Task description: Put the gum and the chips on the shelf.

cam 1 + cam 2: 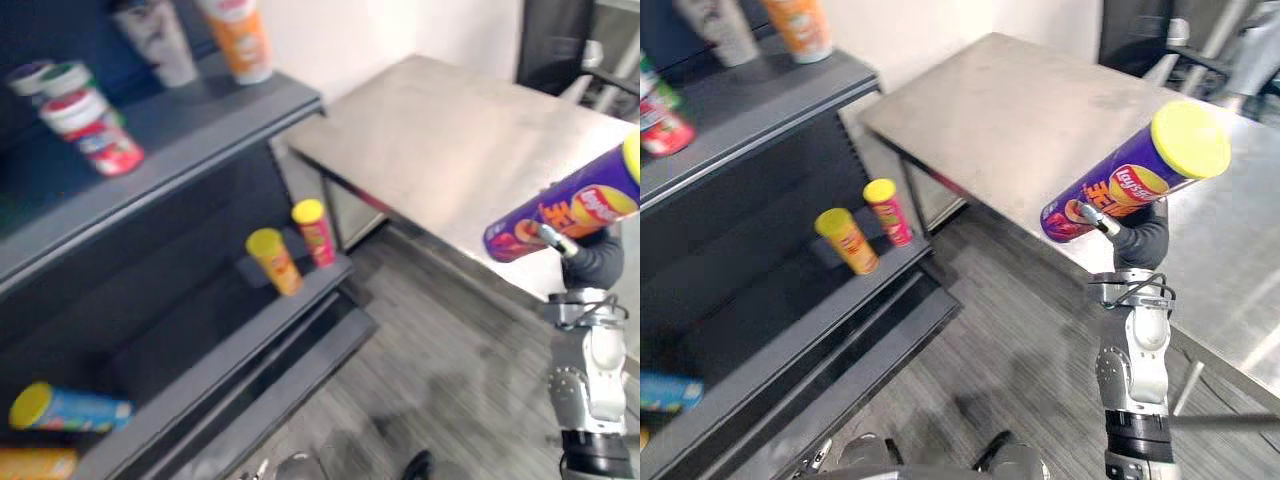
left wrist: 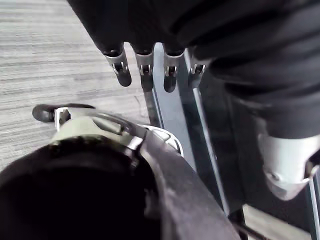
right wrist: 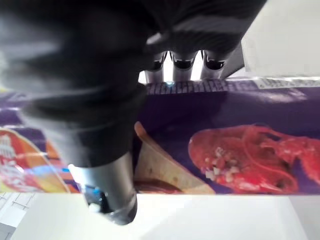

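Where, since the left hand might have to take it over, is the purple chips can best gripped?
Probably round its free upper body, just below the yellow lid, coming from the side opposite the right hand. The purple chips can is a smooth tilted cylinder, and that hand wraps its lower half.

purple chips can (image 1: 575,205) clipped at right edge; orange can (image 1: 243,40) and pale can (image 1: 160,40) cropped at top.
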You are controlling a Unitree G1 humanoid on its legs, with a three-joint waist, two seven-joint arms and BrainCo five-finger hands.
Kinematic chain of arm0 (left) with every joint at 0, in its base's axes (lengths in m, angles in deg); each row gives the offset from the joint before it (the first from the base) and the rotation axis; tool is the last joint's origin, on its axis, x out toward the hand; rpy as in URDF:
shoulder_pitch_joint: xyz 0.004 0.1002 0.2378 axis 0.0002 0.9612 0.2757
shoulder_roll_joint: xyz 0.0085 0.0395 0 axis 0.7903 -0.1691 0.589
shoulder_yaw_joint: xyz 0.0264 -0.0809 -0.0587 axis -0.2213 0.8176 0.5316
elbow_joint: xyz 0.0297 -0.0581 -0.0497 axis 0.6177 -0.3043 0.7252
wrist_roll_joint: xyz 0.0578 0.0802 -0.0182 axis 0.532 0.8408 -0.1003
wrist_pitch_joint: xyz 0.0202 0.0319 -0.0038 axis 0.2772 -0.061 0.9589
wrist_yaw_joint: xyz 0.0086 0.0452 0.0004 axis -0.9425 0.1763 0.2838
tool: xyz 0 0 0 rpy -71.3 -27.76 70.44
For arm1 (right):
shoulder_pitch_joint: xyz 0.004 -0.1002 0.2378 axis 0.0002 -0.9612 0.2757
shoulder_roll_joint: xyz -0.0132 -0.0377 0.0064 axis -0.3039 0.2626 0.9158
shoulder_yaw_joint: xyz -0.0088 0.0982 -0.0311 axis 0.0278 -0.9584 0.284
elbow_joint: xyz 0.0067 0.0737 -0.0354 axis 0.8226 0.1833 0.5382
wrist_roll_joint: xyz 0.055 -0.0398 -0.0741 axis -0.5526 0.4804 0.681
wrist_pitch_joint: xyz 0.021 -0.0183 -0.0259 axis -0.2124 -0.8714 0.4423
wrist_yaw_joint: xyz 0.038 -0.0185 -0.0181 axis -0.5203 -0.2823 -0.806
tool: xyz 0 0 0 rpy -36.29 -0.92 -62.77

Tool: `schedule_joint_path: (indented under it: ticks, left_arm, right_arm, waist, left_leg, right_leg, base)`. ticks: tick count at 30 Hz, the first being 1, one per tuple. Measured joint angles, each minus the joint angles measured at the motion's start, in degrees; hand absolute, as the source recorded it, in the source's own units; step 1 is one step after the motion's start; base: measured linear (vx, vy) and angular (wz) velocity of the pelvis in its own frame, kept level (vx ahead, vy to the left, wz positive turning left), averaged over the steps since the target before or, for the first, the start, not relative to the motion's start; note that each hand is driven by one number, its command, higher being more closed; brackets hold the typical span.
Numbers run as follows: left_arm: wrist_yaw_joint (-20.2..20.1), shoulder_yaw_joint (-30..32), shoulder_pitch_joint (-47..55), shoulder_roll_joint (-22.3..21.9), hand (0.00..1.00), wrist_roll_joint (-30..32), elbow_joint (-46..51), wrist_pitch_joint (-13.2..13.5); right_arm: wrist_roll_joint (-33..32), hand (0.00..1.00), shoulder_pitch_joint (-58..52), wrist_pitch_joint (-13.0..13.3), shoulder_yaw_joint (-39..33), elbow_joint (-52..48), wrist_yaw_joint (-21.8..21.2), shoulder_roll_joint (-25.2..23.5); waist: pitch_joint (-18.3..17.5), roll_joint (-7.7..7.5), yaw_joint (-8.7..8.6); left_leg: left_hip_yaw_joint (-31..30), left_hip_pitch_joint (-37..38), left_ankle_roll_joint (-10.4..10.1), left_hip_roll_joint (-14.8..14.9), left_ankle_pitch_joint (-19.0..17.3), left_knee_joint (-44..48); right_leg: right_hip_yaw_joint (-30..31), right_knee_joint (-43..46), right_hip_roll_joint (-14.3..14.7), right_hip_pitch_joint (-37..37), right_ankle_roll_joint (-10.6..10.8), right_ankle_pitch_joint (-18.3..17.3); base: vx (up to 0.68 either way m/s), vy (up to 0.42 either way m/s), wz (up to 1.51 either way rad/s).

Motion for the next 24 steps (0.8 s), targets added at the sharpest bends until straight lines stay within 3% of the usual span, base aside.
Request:
schedule_joint_path:
  ticks: [3,5,10,14,16,24]
  left_arm:
    - [0.0,0.0,0.6,0.4,0.00,0.0,-0.5,1.3]
    - [-0.1,-0.1,0.4,0.3,0.00,0.2,-1.6,2.2]
    - [-0.1,-1.3,0.6,1.2,0.00,0.2,-1.4,2.2]
    - [0.2,-2.3,1.2,1.5,0.00,0.2,-0.9,2.3]
    - [0.2,-2.3,1.2,1.6,0.00,-0.1,-0.9,2.3]
    - [-0.1,-2.3,2.0,1.5,0.00,-0.5,0.7,2.2]
  right_arm:
    - [0.5,1.00,-1.4,0.0,-0.7,0.0,1.2,-0.2]
    - [1.1,1.00,-1.4,0.0,-2.4,0.0,2.8,-0.2]
    - [1.3,1.00,0.5,0.1,-4.1,0.0,4.6,-0.2]
    - [3.4,1.00,0.2,0.1,-4.1,0.0,4.8,-0.3]
    - [3.5,1.00,-0.3,0.1,-4.2,0.0,4.8,-0.3]
    - [5.0,1.00,-0.5,0.3,-3.7,0.0,3.5,-0.3]
  waist:
    - [-1.0,-0.21,-0.61]
    - [-1.0,-0.19,-1.34]
    - [-1.1,-0.99,-1.15]
    - [-1.1,-1.10,-1.05]
    - [-1.1,-1.16,-1.46]
    - [-1.2,-1.26,-0.34]
  left_leg:
    - [3.4,0.1,-0.2,-3.4,-0.1,-9.5]
    - [5.2,0.4,-1.9,-5.1,-1.2,-16.8]
    - [5.6,2.0,-5.9,-10.5,-1.2,-28.6]
    - [4.8,4.4,-5.0,-14.9,0.4,-35.1]
    - [4.2,4.5,-4.8,-15.8,0.5,-36.5]
    - [4.0,4.0,-4.4,-15.6,0.6,-36.5]
  right_leg:
    - [-5.0,-0.2,-2.5,-0.7,0.4,1.4]
    - [-10.4,0.6,-3.6,-0.8,1.0,2.6]
    - [-11.5,5.9,-8.2,-3.7,1.5,3.6]
    - [-9.3,4.0,-9.5,-3.7,1.6,8.2]
    - [-7.4,2.5,-9.3,-3.9,1.5,9.8]
    - [-3.6,0.8,-8.0,-4.7,1.1,11.6]
  base:
    - [-0.11,0.125,1.10]
    - [-0.10,0.147,1.04]
    - [-0.09,0.219,0.45]
    - [-0.13,0.201,0.07]
    - [-0.08,0.152,0.18]
    - [0.07,0.004,0.02]
